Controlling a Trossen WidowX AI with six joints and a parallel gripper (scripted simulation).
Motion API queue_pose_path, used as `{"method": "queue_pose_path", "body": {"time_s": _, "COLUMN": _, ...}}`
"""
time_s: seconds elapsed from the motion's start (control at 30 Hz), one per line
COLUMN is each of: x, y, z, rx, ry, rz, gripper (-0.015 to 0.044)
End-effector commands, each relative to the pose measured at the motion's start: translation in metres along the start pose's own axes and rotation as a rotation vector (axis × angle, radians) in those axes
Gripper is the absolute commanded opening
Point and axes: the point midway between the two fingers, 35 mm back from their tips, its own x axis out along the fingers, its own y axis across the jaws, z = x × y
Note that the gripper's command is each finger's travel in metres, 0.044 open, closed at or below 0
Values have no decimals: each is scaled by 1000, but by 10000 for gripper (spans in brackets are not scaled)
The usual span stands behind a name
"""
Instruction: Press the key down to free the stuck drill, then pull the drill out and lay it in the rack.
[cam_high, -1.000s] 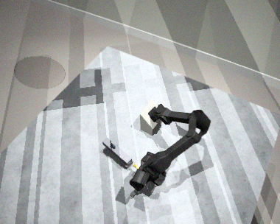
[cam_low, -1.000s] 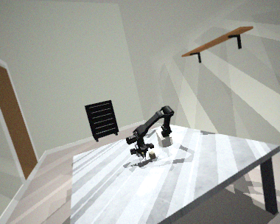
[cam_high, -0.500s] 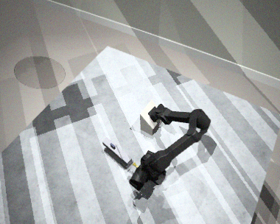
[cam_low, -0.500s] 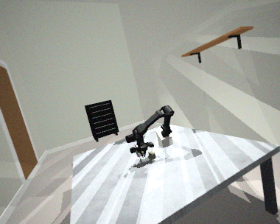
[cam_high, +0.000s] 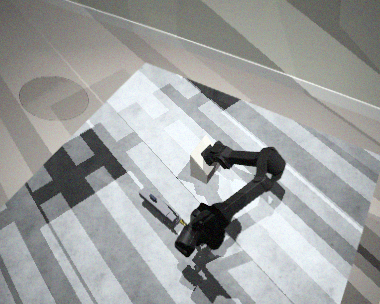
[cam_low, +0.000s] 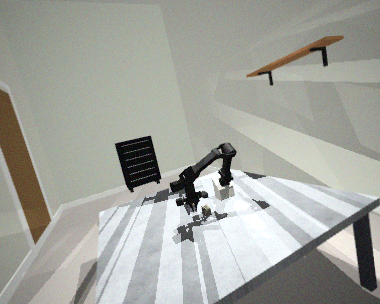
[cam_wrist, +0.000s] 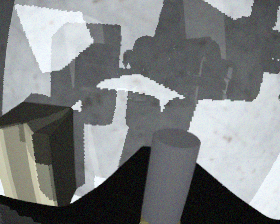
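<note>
My gripper (cam_high: 183, 226) (cam_low: 193, 207) (cam_wrist: 160, 156) points down near the table and is shut on a smooth grey cylinder, which I take for the drill (cam_wrist: 173, 165). Its blunt end sticks out beyond the black fingers, and yellow shows at its lower edge in the wrist view. A long grey body (cam_high: 168, 211) with a dark blue oval lies beside the gripper; it may be the fixture or the rack, I cannot tell which. A small beige block (cam_low: 206, 210) (cam_wrist: 17, 160) with a dark top stands close beside the fingers. I cannot make out the key for certain.
A pale block (cam_high: 200, 162) (cam_low: 223, 190) stands by the arm's base. Strong shadows of the arm cross the striped table (cam_high: 295, 210) (cam_low: 300, 220). A black slatted panel (cam_low: 138, 162) and a wooden wall shelf (cam_low: 295, 56) are beyond the table.
</note>
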Motion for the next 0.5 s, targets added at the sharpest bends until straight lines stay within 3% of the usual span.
{"method": "queue_pose_path", "body": {"time_s": 0.0, "x": -3, "y": 0, "z": 0, "rx": -6, "ry": -1, "rz": 0, "gripper": 0}}
{"method": "queue_pose_path", "body": {"time_s": 0.47, "x": -12, "y": 0, "z": -1, "rx": -6, "ry": 0, "rz": 0, "gripper": 0}}
